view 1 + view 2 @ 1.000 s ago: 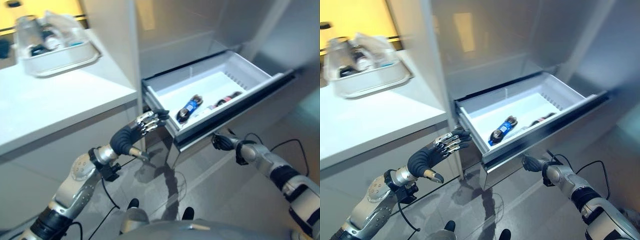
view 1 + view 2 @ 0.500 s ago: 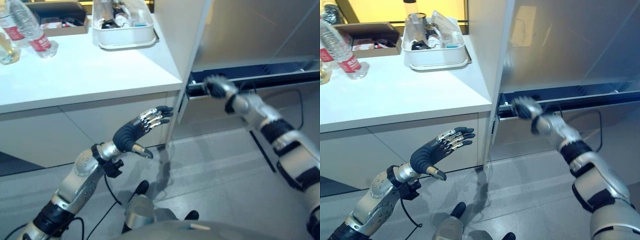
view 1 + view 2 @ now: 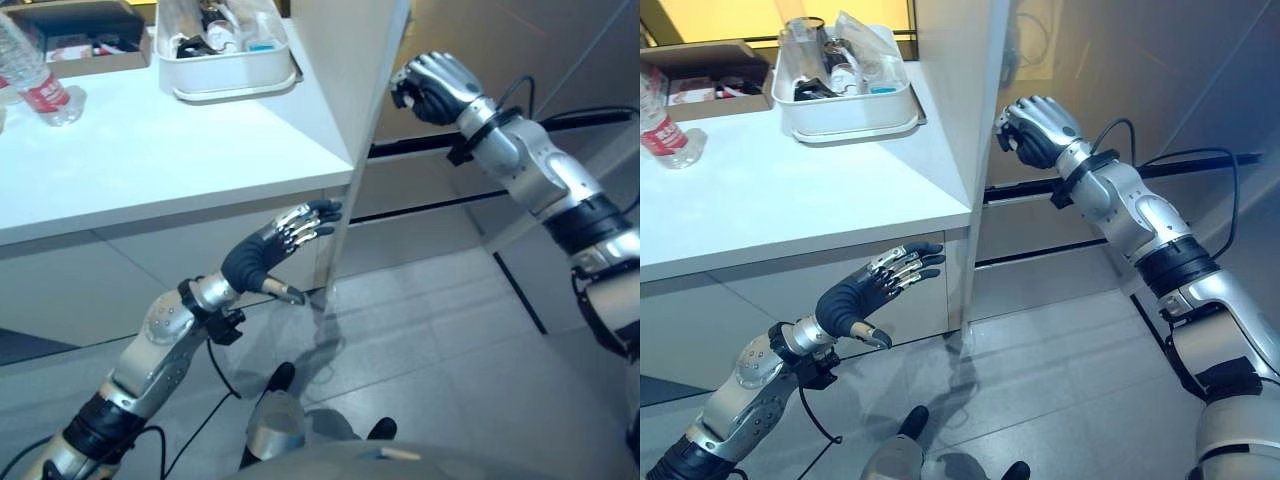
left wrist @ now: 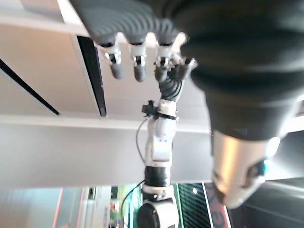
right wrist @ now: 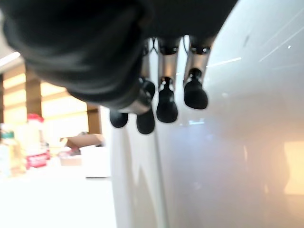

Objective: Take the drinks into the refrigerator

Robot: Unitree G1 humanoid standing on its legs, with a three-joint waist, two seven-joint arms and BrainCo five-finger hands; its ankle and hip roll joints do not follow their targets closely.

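Note:
A clear drink bottle (image 3: 45, 90) with a red label stands on the white counter (image 3: 150, 160) at the far left. The silver refrigerator (image 3: 1120, 80) stands to the right of the counter, and its lower drawer front (image 3: 1040, 225) is flush. My right hand (image 3: 435, 85) is raised against the left edge of the upper door, fingers (image 5: 166, 102) bent over the door's face and holding nothing. My left hand (image 3: 262, 255) hovers below the counter's edge with straight fingers (image 4: 137, 66) pointing at the refrigerator's corner.
A white bin (image 3: 225, 80) of small items sits on the counter beside the tall white side panel (image 3: 345, 80). A cardboard box (image 3: 710, 60) stands behind the bottle. Grey floor (image 3: 450, 340) lies before the refrigerator.
The drawer that stood open with bottles inside is now shut. My right hand has risen from the drawer front to the upper door's edge. The camera has turned towards the counter.

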